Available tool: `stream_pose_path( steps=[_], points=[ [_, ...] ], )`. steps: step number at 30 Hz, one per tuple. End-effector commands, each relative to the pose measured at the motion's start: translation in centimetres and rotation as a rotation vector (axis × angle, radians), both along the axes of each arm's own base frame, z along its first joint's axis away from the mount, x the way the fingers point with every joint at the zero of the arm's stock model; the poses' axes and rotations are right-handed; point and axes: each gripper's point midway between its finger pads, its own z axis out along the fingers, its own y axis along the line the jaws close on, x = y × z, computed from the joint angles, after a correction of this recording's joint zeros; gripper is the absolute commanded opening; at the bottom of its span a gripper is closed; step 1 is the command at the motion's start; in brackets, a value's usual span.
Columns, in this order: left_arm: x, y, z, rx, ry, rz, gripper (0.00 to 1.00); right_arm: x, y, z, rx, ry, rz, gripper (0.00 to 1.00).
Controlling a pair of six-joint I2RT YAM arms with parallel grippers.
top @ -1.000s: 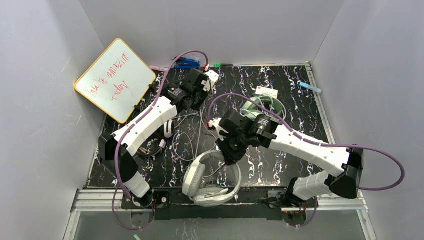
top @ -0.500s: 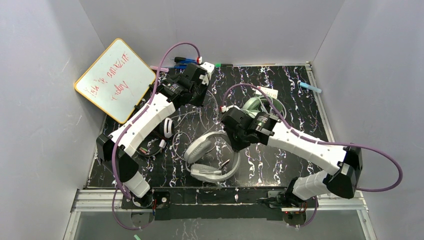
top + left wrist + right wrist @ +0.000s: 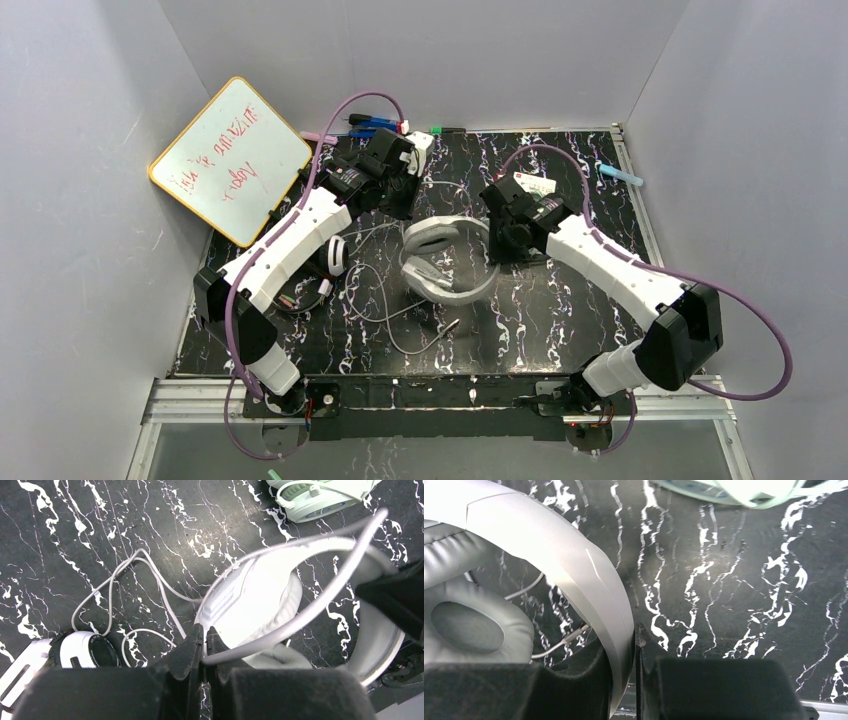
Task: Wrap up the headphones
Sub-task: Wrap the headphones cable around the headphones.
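The light grey headphones (image 3: 445, 262) hang just above the middle of the table, their headband (image 3: 574, 555) clamped between the fingers of my right gripper (image 3: 626, 640), which is shut on it. Two ear cushions show at that view's left. My left gripper (image 3: 205, 650) is shut on the grey cable (image 3: 320, 597), which bows in a slack loop to the headset. The cable's slack (image 3: 385, 305) and plug (image 3: 452, 325) lie on the table. The mint-green headphones (image 3: 320, 500) lie partly under my right arm. The black-and-white headphones (image 3: 330, 258) lie under my left arm.
A whiteboard (image 3: 230, 158) leans against the left wall. Markers (image 3: 375, 125) lie along the back edge and a pale blue one (image 3: 620, 175) at the right. A pale cable (image 3: 125, 580) loops over the marbled black table (image 3: 580, 320).
My right gripper has carried the grey headphones from the front edge back to the table's middle, towards the right. My left gripper drifted a little to the right with the cable, which hangs slack.
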Motion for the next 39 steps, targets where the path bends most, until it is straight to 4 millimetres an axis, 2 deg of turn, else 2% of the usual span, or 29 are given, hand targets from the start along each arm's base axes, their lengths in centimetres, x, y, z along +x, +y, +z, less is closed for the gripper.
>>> stream_pose_path(
  steps=[1, 3, 5, 11, 17, 24, 28, 31, 34, 39],
  points=[
    [-1.3, 0.4, 0.3, 0.011, 0.016, -0.062, 0.0, 2.4, -0.9, 1.0, -0.015, -0.051, -0.138, 0.01],
    [-1.4, 0.6, 0.2, 0.029, 0.017, -0.077, 0.0, 3.0, -2.3, 0.9, -0.075, -0.051, -0.2, 0.01],
    [-2.0, 0.0, 0.2, 0.013, 0.05, -0.118, 0.0, 3.5, -2.5, 0.9, -0.065, -0.053, -0.233, 0.01],
    [-4.1, -1.1, -1.1, 0.02, 0.142, -0.161, 0.0, 6.3, -2.1, 2.1, 0.131, -0.084, -0.373, 0.01],
    [-6.9, -1.9, -2.4, -0.032, 0.249, -0.154, 0.0, 9.5, -3.2, 3.6, 0.228, -0.115, -0.567, 0.01],
    [-10.4, -4.3, -4.7, -0.122, 0.292, -0.179, 0.0, 12.2, -2.2, 6.3, 0.446, -0.185, -0.614, 0.01],
    [-12.2, -5.7, -5.6, -0.16, 0.287, -0.212, 0.0, 13.4, -1.9, 7.9, 0.5, -0.199, -0.611, 0.01],
    [-12.7, -5.1, -7.3, -0.151, 0.3, -0.177, 0.0, 13.9, -1.5, 9.0, 0.578, -0.177, -0.599, 0.01],
    [-13.0, -4.7, -8.3, -0.171, 0.287, -0.165, 0.0, 13.8, 0.0, 10.3, 0.675, -0.146, -0.527, 0.01],
    [-11.6, -4.2, -8.4, -0.212, 0.165, -0.122, 0.02, 12.9, 1.5, 11.2, 0.758, -0.075, -0.464, 0.01]
  ],
)
